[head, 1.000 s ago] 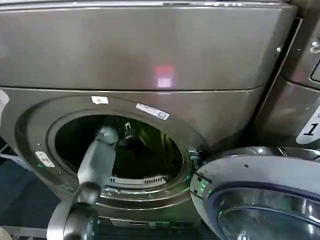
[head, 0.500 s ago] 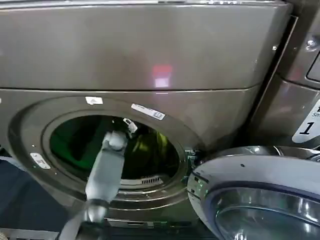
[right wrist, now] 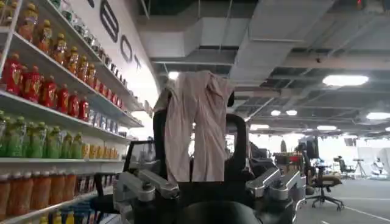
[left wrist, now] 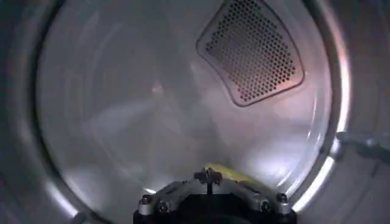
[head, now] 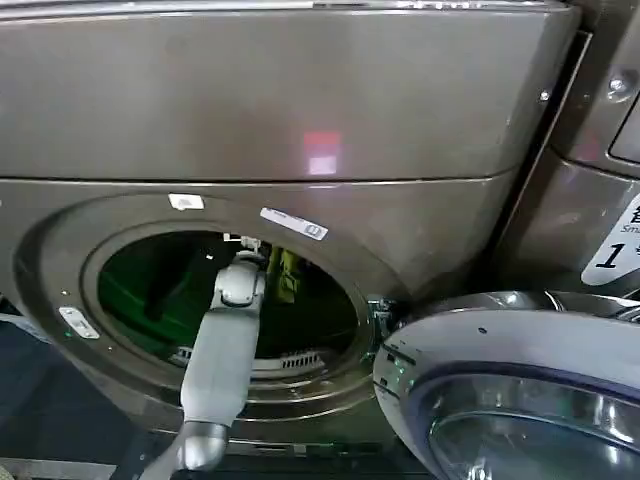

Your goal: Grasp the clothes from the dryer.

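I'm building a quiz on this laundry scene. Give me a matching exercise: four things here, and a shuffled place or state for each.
1 clothes
2 dryer door
3 left gripper
4 perforated vent

A swung open
B on the back wall of the drum
C yellowish, inside the drum
D on the grey arm reaching through the porthole

Pairs: 1-C, 2-A, 3-D, 4-B

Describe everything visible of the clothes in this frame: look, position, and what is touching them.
The clothes show as a narrow strip of yellowish olive-green fabric with vertical folds, hanging inside the dryer behind the round opening, above the drum floor. They sit directly beside the left gripper, which has reached into the drum. In the left wrist view a small yellow patch peeks out just beyond the gripper's hardware against the silver drum wall. Whether the jaws are closed on the fabric cannot be seen.
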